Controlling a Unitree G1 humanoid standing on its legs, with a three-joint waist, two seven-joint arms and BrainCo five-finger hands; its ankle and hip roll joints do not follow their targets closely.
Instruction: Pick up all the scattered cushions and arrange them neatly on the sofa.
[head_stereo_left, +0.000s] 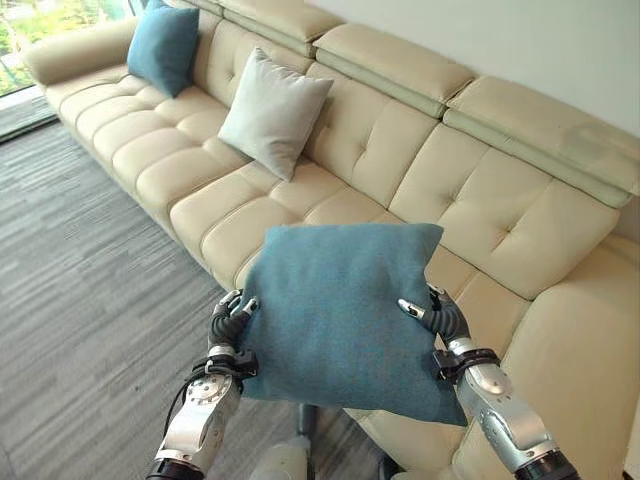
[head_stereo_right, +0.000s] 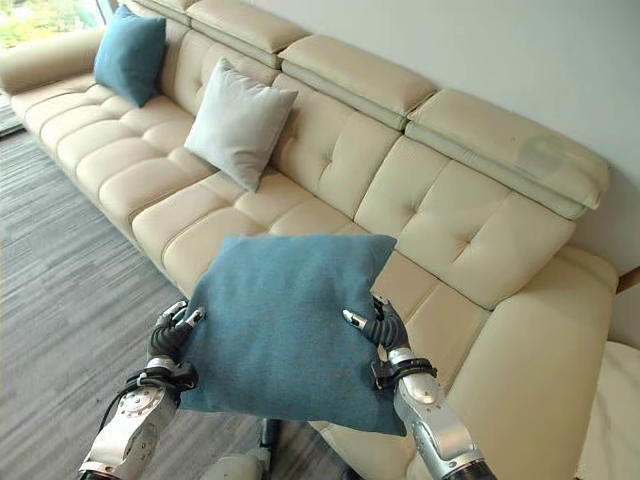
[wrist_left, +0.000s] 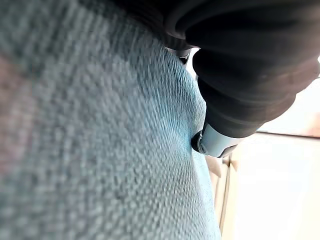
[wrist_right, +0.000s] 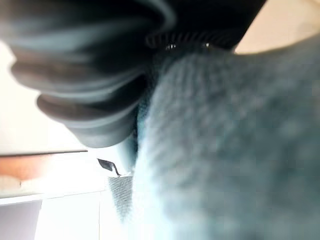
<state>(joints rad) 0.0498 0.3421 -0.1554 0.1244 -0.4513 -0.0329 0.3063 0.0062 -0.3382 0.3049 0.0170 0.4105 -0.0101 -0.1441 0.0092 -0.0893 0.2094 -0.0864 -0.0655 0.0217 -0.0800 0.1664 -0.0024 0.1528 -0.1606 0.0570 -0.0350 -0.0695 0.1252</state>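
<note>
- Now both hands clasp the teal cushion (head_stereo_left: 345, 315) by its side edges, left hand (head_stereo_left: 232, 322) and right hand (head_stereo_left: 437, 314), above the sofa's (head_stereo_left: 480, 230) front edge.
- Grey cushion (head_stereo_left: 272, 112) and another blue cushion (head_stereo_left: 163, 45) lean against its backrest.

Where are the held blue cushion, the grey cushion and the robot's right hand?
held blue cushion (head_stereo_left: 340, 315), left eye view, middle of its face.
grey cushion (head_stereo_left: 272, 112), left eye view, middle of its front.
right hand (head_stereo_left: 440, 315), left eye view, curled fingers.
</note>
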